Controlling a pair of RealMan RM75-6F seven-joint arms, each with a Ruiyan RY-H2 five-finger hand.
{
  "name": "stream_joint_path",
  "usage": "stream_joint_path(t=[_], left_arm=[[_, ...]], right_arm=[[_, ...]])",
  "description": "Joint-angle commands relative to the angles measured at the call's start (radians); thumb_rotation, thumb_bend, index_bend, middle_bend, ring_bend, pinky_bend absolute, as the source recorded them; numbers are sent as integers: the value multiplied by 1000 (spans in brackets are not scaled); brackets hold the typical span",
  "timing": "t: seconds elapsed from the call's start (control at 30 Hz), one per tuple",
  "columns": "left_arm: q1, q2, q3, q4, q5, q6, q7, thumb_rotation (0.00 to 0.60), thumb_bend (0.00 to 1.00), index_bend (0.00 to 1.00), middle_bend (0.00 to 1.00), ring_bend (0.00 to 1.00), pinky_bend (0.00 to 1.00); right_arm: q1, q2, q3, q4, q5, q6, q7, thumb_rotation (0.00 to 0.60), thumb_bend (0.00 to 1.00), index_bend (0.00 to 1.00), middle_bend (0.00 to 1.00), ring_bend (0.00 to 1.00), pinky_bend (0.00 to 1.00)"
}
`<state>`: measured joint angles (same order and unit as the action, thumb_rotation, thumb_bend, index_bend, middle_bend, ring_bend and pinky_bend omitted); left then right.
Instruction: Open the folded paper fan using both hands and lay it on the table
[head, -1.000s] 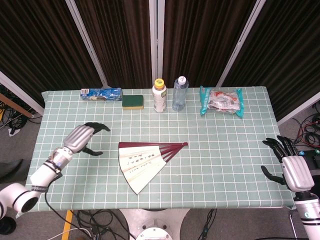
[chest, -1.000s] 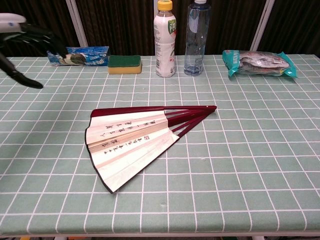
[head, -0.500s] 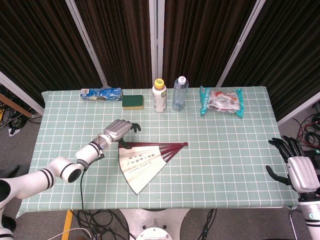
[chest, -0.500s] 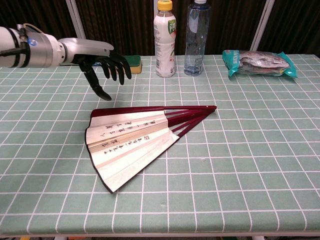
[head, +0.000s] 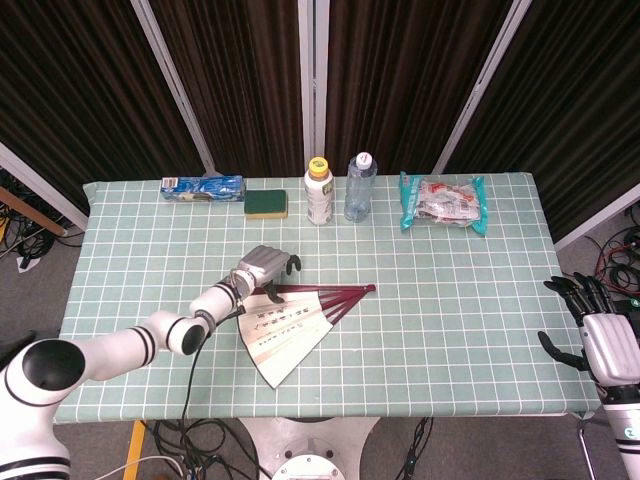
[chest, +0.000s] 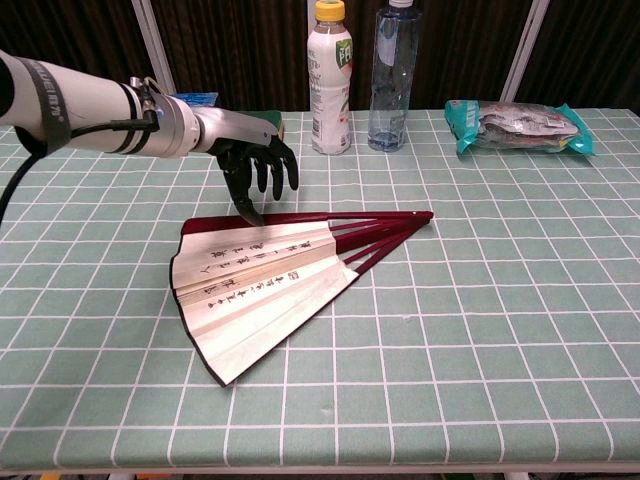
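Observation:
The paper fan (head: 291, 324) lies spread open on the green checked table (head: 450, 300), its dark red ribs meeting at a pivot on the right; in the chest view the fan (chest: 268, 284) lies at centre left. My left hand (chest: 256, 160) hangs over the fan's upper left rib, fingers apart and pointing down, holding nothing. Its thumb tip reaches down to the top rib; contact is unclear. In the head view the left hand (head: 266, 267) is at the fan's top edge. My right hand (head: 604, 338) is open off the table's right edge, far from the fan.
Along the back edge stand a blue packet (head: 202, 186), a green sponge (head: 266, 204), a yellow-capped bottle (chest: 330, 80), a clear water bottle (chest: 388, 80) and a teal snack bag (chest: 520, 125). Dark curtains hang behind.
My left arm has swung right from the table's left side to the fan, and the hand now hangs over its upper rib. My right hand has drifted slightly right. The fan has not moved.

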<state>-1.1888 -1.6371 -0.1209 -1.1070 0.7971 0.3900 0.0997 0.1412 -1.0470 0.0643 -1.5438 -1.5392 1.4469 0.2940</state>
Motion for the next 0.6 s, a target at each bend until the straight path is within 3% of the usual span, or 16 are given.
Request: stream_joint_path(t=[0.03,0.6], left_arm=[[-49,-32,50,15,-90,28,63,600,180,302,369,356,358],[-122,-89,130,-9,-274,126,224,600,247,325,401,383,376]], right_arm=[[0,0,-1,3,2,-3,3,600,223,178,148,0,0],[-8,-4,2,22,23,-11,19,600,223,178,147,0,0]])
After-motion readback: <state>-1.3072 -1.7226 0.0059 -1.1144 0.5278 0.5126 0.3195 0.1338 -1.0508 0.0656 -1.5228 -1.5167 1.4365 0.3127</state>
